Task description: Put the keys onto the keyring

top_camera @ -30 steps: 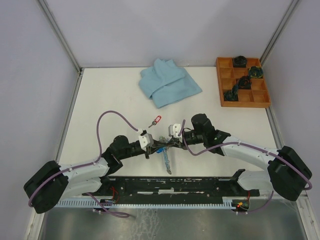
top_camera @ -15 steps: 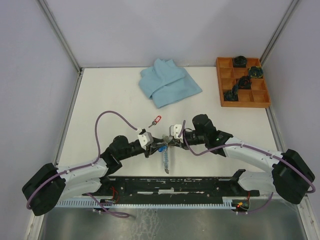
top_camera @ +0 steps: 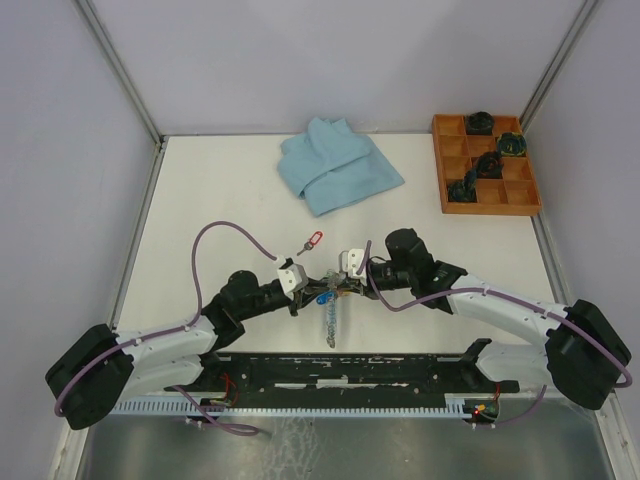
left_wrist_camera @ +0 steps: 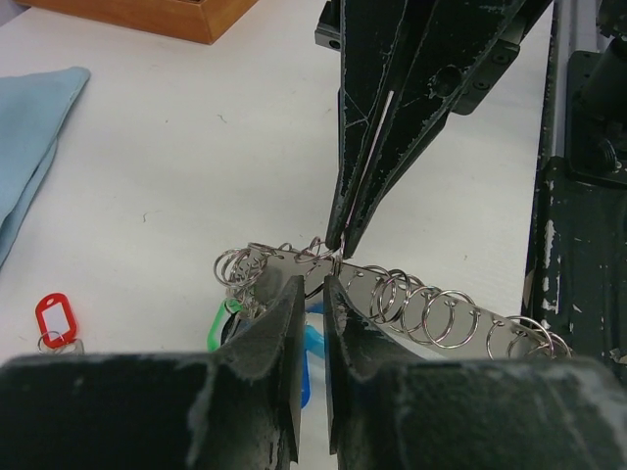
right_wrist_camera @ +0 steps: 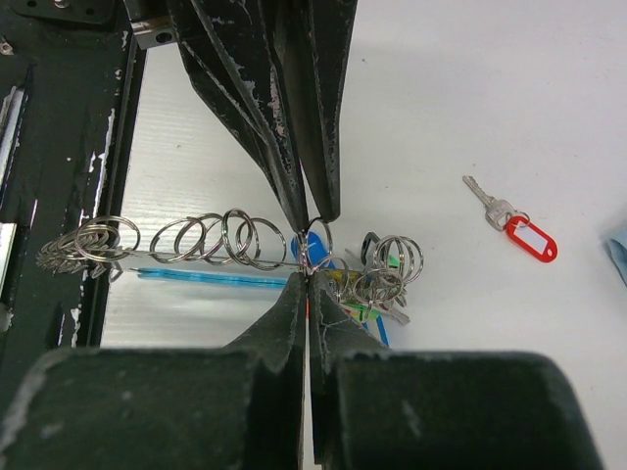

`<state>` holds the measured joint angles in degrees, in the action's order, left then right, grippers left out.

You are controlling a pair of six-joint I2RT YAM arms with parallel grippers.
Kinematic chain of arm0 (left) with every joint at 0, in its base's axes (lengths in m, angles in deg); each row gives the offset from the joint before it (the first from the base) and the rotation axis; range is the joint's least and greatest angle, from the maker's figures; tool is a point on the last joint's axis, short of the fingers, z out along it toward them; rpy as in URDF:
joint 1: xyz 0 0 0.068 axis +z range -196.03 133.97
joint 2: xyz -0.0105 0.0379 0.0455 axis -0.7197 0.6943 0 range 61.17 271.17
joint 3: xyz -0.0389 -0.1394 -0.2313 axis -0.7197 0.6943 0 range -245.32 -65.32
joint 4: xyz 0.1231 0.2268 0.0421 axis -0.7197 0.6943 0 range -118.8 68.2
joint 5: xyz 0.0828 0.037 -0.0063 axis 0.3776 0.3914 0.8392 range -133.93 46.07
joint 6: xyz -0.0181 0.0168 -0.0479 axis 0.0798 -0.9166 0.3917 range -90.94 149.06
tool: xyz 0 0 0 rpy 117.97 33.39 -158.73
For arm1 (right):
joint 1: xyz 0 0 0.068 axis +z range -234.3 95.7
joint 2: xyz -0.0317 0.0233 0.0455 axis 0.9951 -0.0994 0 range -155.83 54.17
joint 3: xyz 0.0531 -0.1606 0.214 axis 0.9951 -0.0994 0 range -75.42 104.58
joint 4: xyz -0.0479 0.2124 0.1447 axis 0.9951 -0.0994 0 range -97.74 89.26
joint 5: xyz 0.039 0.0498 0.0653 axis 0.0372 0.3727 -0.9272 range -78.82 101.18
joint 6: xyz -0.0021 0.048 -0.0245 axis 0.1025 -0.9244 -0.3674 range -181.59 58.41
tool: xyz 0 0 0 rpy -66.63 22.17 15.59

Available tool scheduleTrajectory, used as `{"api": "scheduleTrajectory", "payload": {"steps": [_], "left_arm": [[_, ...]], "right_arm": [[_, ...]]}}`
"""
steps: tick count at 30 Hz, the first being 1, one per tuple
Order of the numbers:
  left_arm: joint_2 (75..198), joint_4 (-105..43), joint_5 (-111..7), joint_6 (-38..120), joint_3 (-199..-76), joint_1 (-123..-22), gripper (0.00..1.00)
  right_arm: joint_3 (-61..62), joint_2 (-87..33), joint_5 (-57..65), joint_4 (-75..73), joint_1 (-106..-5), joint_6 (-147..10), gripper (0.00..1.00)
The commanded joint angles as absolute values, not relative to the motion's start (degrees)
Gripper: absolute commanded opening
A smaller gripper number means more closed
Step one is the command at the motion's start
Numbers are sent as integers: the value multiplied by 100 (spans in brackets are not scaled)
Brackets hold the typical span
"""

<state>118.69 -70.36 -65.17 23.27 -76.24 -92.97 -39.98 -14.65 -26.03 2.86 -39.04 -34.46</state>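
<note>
The right tool [right_wrist_camera: 307,279] pinched the keyring [right_wrist_camera: 211,238] above the middle of the worktop [top_camera: 200,190], steadying it. The left tool [left_wrist_camera: 312,286] faced it with narrow jaws (gripping or not, unclear), likely to thread the keys [right_wrist_camera: 377,284].

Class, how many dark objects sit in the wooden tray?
4, in the wooden tray: dark object far row, middle; another second row, right; another third row, middle; another nearest row, left. None appears hidden.

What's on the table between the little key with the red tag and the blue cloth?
Nothing. The top view shows only bare table between the red-tag key and the blue cloth.
</note>
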Motion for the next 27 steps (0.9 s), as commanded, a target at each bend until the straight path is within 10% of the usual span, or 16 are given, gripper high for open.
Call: {"api": "scheduleTrajectory", "payload": {"steps": [1,27], "left_arm": [[11872,-7109,-6651,2383,-7783,-9261,17],[11342,-7149,-6634,2635,-7542,-9254,19]], "right_arm": [[-3807,-1281,-2758,549,-3895,-3431,1],[-3807,-1320,-2646,592,-3895,-3481,1]]}}
